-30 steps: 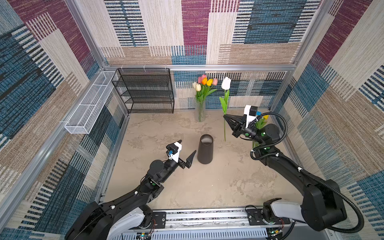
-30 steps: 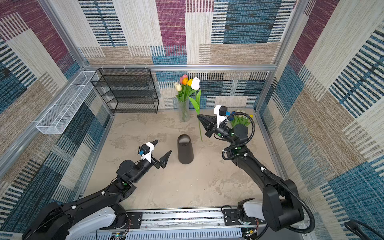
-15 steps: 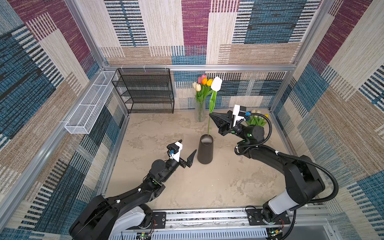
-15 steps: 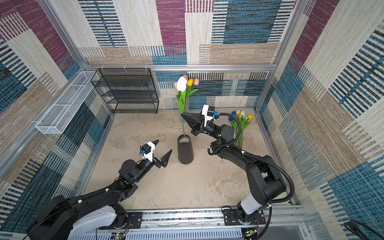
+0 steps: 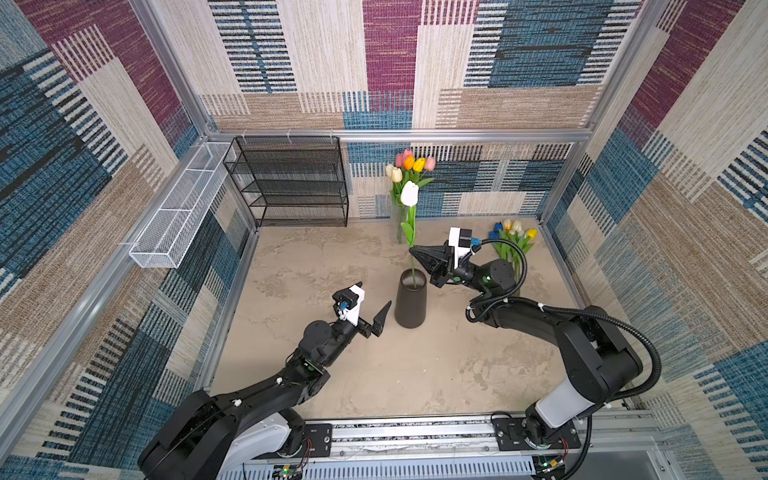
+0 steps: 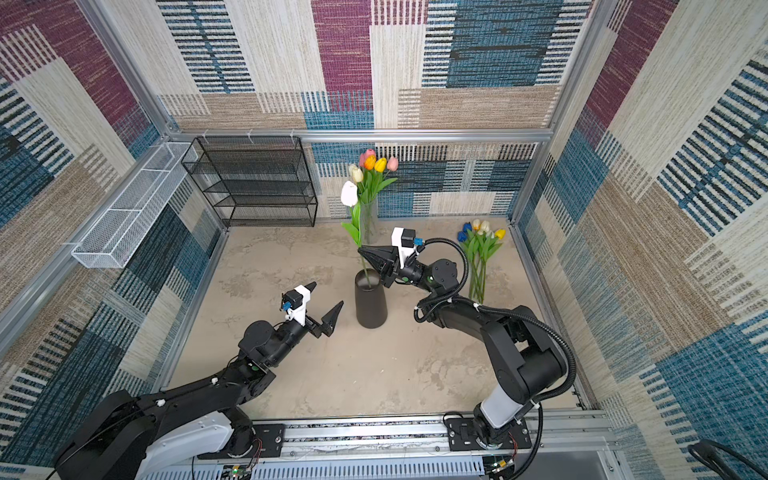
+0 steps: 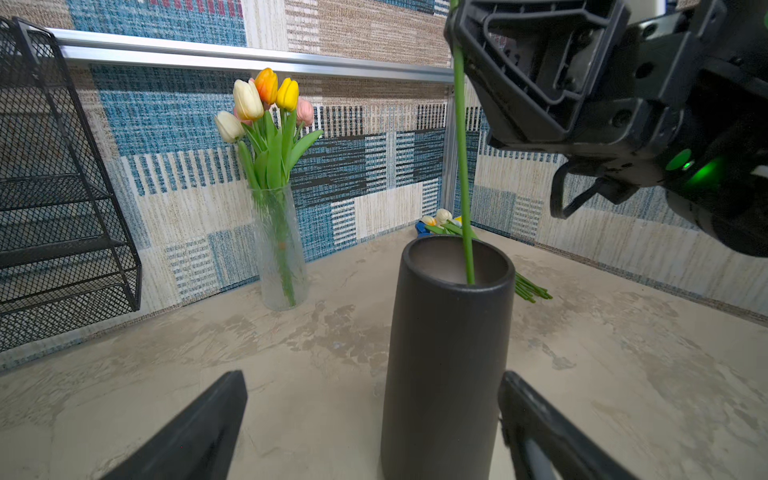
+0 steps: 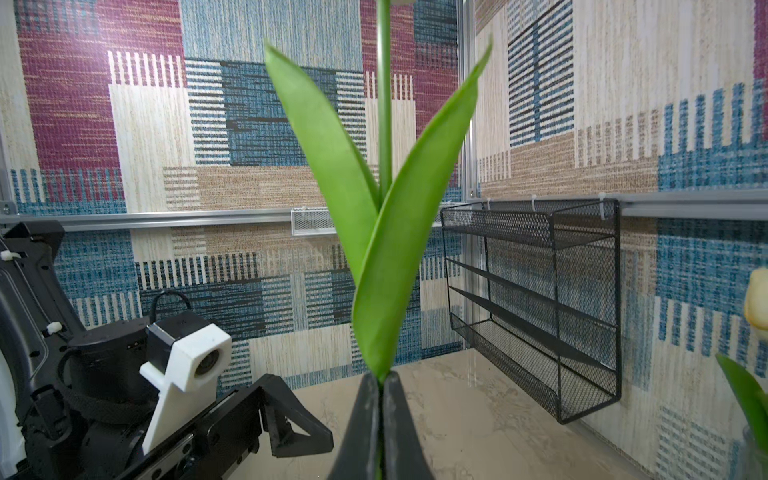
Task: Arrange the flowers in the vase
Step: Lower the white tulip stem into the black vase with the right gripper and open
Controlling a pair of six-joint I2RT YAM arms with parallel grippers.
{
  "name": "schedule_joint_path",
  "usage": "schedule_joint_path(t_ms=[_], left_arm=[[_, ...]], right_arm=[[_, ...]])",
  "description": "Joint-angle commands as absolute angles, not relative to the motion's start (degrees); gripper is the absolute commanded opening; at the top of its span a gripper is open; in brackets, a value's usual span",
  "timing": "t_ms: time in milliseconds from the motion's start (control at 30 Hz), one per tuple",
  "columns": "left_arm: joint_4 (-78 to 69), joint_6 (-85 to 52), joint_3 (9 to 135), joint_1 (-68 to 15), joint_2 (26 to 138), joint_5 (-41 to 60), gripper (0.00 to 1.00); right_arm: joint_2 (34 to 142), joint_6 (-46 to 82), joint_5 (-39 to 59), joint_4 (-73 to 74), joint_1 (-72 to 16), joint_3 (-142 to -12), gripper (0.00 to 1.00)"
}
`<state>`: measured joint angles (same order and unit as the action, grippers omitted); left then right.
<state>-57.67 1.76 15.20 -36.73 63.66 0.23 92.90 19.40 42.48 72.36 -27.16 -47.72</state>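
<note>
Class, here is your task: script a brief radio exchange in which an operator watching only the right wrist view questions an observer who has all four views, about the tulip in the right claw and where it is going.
Operator: My right claw is shut on a tulip just below its leaves. Is the lower end inside anything?
Observer: Yes. The left wrist view shows the stem running down into the mouth of the dark vase.
Operator: Is that vase being steadied?
Observer: No. In both top views the left claw is open, just short of the vase and not touching it.
</note>
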Motion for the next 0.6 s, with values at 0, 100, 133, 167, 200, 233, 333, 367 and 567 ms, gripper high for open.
schedule_joint_path(t_ms=[0,100,133,167,200,233,333,367,567], left_arm=[[-60.20,3.34,15.91,-36.65,64.55,0.43,0.97],[-60.40,3.34,16.22,-36.65,64.94,0.48,0.97],[-60.43,3.34,16.25,-36.65,64.95,0.54,0.97],[-60.35,3.42,16.33,-36.63,64.90,0.45,0.97],[-60.21,3.55,16.41,-36.65,64.82,0.44,0.97],[-60.12,3.72,16.51,-36.64,64.86,0.44,0.97],[-60.09,3.95,16.68,-36.65,64.50,0.42,0.97],[-60.28,3.99,16.66,-36.65,64.21,0.43,0.97],[-58.37,5.07,17.36,-36.63,60.03,2.78,0.97]], right_arm=[[93.79,14.08,42.83,66.10,-27.33,-48.27,0.15],[93.71,10.00,41.42,58.51,-27.33,-49.57,0.24],[93.21,8.91,40.62,56.69,-27.33,-49.57,0.28],[92.60,7.64,39.95,54.74,-27.33,-49.81,0.30],[92.06,6.63,39.17,52.67,-27.33,-49.92,0.32],[91.33,5.52,38.43,50.84,-27.33,-49.92,0.35],[88.61,2.41,36.13,45.33,-27.33,-49.86,0.42],[87.21,1.59,34.60,44.03,-27.33,-49.45,0.44],[75.35,-1.17,25.60,36.76,-26.24,-48.11,0.56]])
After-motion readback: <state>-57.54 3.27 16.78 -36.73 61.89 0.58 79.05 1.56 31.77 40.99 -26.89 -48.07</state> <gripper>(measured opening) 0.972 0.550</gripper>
